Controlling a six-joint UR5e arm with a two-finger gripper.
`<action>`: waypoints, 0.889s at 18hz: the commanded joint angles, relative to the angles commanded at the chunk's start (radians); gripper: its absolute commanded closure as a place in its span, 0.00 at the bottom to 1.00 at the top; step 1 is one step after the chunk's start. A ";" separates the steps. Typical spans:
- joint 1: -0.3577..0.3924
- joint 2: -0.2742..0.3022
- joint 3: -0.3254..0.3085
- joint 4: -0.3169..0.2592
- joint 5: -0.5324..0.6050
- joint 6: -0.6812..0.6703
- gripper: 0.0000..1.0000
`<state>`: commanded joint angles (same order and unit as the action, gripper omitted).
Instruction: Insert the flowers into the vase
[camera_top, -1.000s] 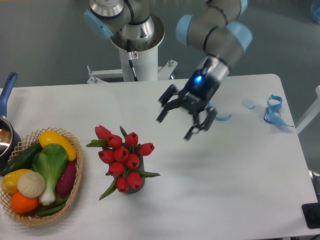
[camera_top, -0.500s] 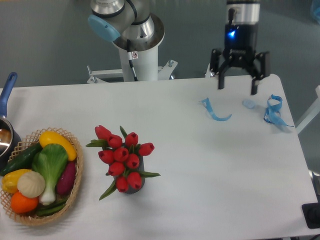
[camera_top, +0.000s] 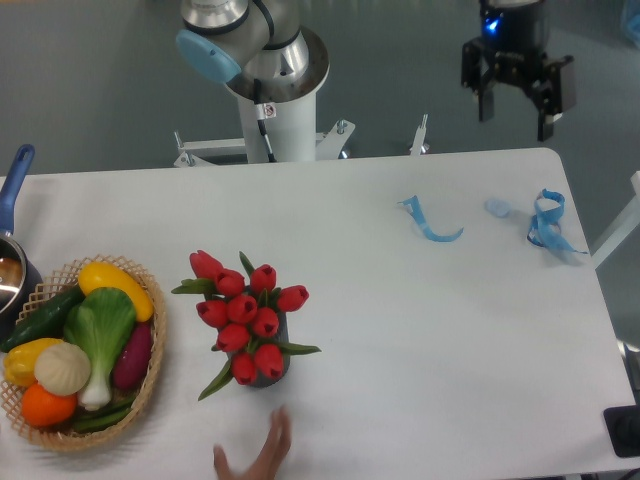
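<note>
From the fixed camera, the bunch of red artificial tulips with green leaves and stems (camera_top: 245, 318) stands upright in the small dark grey vase (camera_top: 272, 368), of which only a sliver of the lower body shows beneath the blooms; the heads spread wider than the vase and one green leaf droops out to the lower left. Judged from this, the flowers are seated in the vase and the task looks done. The vase stands on the white table (camera_top: 420, 330), just beside the woven wicker basket (camera_top: 148, 385) of colourful toy vegetables but apart from it.

The black two-finger gripper (camera_top: 518, 100) hangs high above the far right corner of the table, well apart from the flowers, its jaws spread wide and holding nothing. That placement reads as a parked pose: clear of the bouquet so the blooms are not knocked.

A human hand (camera_top: 258, 457) reaches in from the bottom edge, blurred, near the vase but not touching it; its purpose cannot be told, though it may be coming for the vase.

Loose blue ribbon strips (camera_top: 432, 228) and a tangle of blue ribbon (camera_top: 548, 222) lie on the right side of the table, and a blue-handled pot (camera_top: 12, 240) sits at the left edge
</note>
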<state>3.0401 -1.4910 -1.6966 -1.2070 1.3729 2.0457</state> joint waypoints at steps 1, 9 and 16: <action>0.018 0.000 0.002 -0.021 0.000 0.048 0.00; 0.059 0.009 -0.006 -0.043 -0.003 0.113 0.00; 0.051 0.011 -0.008 -0.040 -0.009 0.103 0.00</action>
<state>3.0910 -1.4803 -1.7043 -1.2471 1.3637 2.1491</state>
